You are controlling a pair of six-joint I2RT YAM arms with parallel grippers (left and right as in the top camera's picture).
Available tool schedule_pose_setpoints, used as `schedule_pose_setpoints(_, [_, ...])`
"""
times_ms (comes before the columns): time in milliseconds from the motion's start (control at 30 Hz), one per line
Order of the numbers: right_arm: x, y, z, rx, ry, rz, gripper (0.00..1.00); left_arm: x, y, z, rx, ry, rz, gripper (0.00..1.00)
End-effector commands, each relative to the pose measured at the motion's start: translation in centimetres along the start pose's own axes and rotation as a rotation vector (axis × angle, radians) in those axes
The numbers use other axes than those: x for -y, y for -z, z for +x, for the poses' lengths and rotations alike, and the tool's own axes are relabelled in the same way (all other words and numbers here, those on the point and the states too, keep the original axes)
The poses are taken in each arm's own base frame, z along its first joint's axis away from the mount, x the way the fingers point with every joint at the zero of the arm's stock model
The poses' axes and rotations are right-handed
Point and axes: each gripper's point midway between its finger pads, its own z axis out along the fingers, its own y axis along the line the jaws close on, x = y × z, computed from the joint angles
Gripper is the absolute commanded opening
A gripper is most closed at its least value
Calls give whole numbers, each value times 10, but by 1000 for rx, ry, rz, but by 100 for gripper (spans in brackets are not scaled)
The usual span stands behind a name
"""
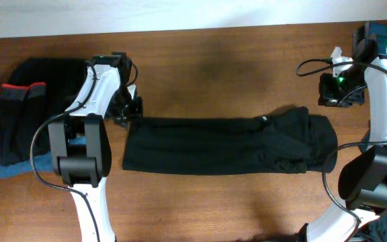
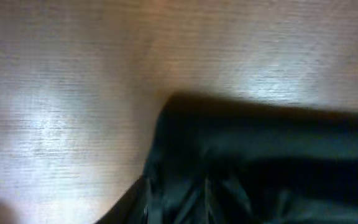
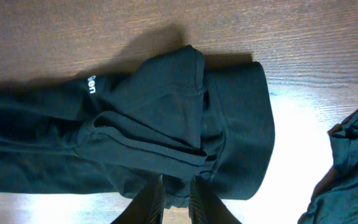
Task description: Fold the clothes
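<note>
Black garment narrowed to a strip, crosswise folds probably left; corner beside left fingers, grip untellable; right fingers slightly parted, empty.

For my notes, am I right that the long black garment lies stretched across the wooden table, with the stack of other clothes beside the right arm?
Not quite: the stack of other clothes lies beside the left arm, not the right, as the overhead view shows. The long black garment does lie stretched across the wooden table.
</note>
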Motion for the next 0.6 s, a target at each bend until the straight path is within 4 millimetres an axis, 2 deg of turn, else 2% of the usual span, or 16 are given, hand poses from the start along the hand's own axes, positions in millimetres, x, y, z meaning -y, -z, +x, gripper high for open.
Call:
schedule_pose_setpoints(0, [-1,4,-1,11,8,-11,20,16,7,-11,61,-10,62,30])
schedule_pose_setpoints(133, [-1,4,-1,11,8,-11,20,28,9,-31,147,-38,74,31])
schedule_pose_setpoints(300, [-1,4,-1,11,8,-11,20,35,9,-36,172,-54,78,35])
schedule_pose_setpoints(400, [-1,4,-1,10,8,-11,20,33,7,-24,123,-50,68,36])
schedule_pose_setpoints(567, [-1,4,-1,10,8,-11,20,19,4,14,-29,-33,2,35])
